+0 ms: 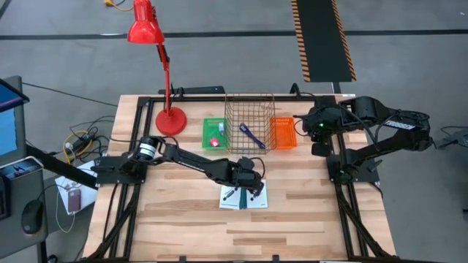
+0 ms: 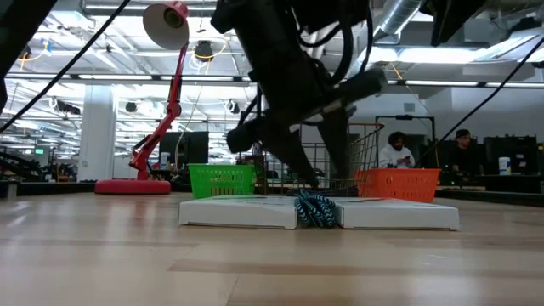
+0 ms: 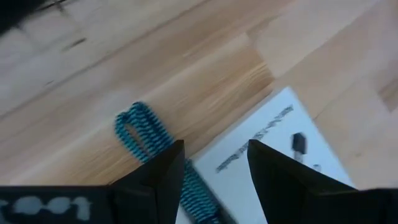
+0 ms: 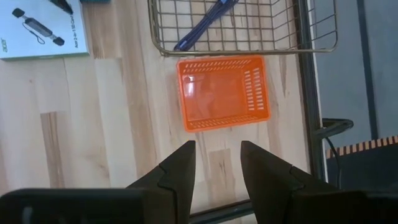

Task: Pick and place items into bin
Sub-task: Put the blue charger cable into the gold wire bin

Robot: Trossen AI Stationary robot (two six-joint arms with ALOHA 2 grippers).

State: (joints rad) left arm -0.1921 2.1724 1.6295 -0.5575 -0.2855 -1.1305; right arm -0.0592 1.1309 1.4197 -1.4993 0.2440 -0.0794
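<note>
The desk (image 1: 307, 212) is giving plenty of bare wood in front and to both sides of the 2 white cards (image 1: 244, 196), so the left arm is having open room to lift straight up. The tighter stretch is lying behind them: the wire basket (image 1: 250, 120) is standing between a green bin (image 1: 216, 133) and an orange bin (image 1: 282, 132), with the red desk lamp (image 1: 157, 66) just beside the green one, and a carried item swinging wide could be clipping the basket rim or the lamp's arm. A blue-purple strap (image 1: 251, 136) is already lying inside the wire basket, and a small red block (image 1: 214, 141) is sitting in the green bin.

The left pincer (image 3: 214, 168) is hovering released over the teal braided cord (image 3: 142, 129), which is lying along the edge of 1 card. The main risk, as I judge it, is the fingers closing on the card's edge together with the cord, dragging the card across the desk, or the limp cord slipping out and dangling. The cards are lying flat, so they may be hard to pinch.

The right pincer (image 4: 214, 168) is waiting released above the desk near the orange bin, well apart from the work.
</note>
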